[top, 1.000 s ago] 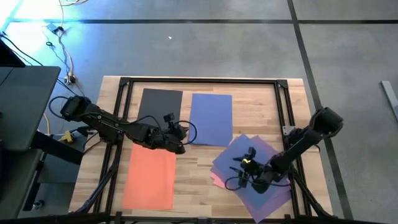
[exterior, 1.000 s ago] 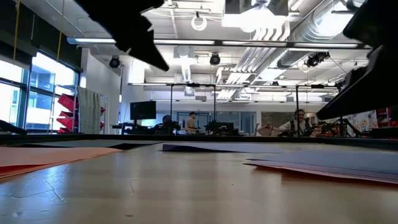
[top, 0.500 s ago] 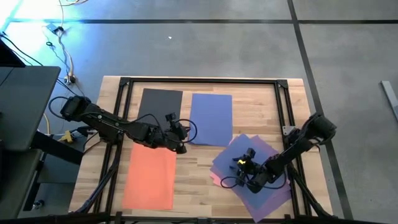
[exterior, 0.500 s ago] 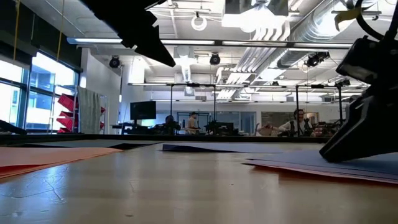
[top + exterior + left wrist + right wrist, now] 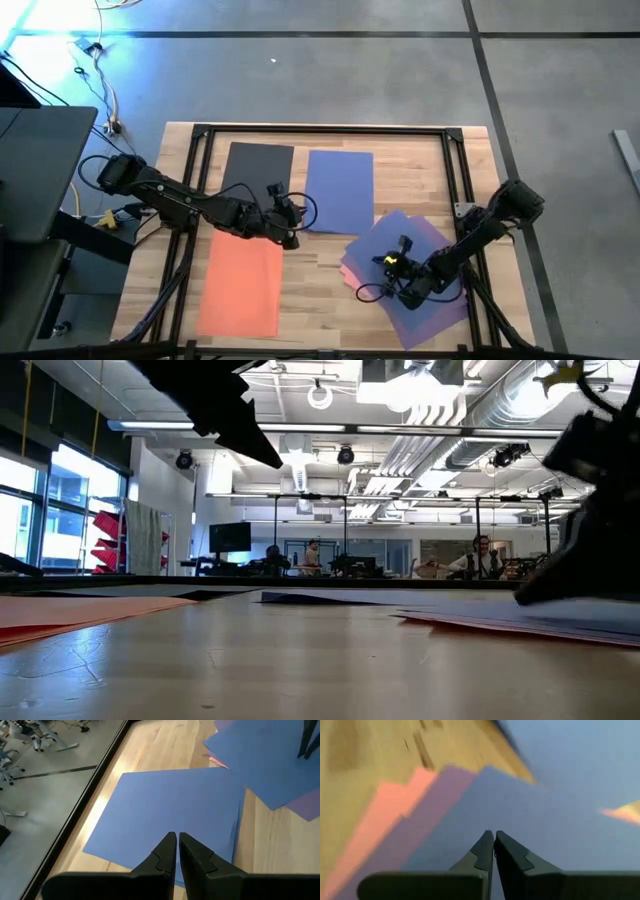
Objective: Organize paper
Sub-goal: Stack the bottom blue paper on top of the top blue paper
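Observation:
On the wooden table lie a dark grey sheet, a blue sheet and an orange sheet, each flat and apart. At the right is a loose pile: a blue sheet on top, a purple sheet and a pink sheet under it. My right gripper is shut, its tips down on the pile's blue sheet. My left gripper is shut and hangs above the near left corner of the lone blue sheet, touching nothing. My right gripper has its shut fingertips on the pile's top blue sheet, some way in from its edge. The fingers slant down from the table's right side. The sheet lies flat on the purple and pink ones. I cannot tell whether any paper is caught between the tips.
A black metal frame runs round the table top. Bare wood lies between the orange sheet and the pile. The left arm stands high above the table in the low view. People sit in the room beyond.
My right gripper has shut and sunk onto the pile's top blue sheet. That sheet has shifted a little on the pile, baring more purple at the near left.

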Robot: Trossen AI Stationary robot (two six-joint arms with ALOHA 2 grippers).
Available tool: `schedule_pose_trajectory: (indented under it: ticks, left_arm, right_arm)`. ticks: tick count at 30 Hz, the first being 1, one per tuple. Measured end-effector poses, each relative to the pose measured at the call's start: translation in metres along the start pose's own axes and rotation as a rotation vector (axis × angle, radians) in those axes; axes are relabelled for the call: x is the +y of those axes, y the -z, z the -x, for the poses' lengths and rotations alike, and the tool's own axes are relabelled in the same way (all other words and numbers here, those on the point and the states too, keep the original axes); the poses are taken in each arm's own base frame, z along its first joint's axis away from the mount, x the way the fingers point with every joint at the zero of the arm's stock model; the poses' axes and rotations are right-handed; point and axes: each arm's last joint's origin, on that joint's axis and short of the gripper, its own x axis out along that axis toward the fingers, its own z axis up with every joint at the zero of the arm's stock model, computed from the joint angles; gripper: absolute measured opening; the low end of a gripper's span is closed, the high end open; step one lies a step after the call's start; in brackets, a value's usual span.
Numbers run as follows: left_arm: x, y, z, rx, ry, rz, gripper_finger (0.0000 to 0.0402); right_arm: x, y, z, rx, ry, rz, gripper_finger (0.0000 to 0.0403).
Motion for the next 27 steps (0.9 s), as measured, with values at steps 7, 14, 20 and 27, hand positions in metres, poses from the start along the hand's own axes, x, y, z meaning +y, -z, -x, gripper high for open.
schedule_pose_trajectory:
  ticks: [7,14,20,27]
  left_arm:
    - [0.000,0.000,0.000,0.001,0.000,-0.001,0.0000]
    - [0.000,0.000,0.000,0.001,0.008,0.008,0.0000]
    - [0.000,0.000,0.000,0.002,0.009,0.019,0.0000]
    - [-0.001,0.000,0.000,0.001,0.017,0.017,0.0000]
  right_arm:
    - [0.000,-0.015,0.021,-0.047,-0.050,-0.014,0.0002]
    - [-0.009,-0.008,0.026,-0.020,-0.005,-0.109,0.0054]
    - [-0.020,0.011,0.026,-0.055,-0.039,-0.154,0.0156]
    - [-0.044,0.035,0.021,-0.035,-0.083,-0.185,0.0213]
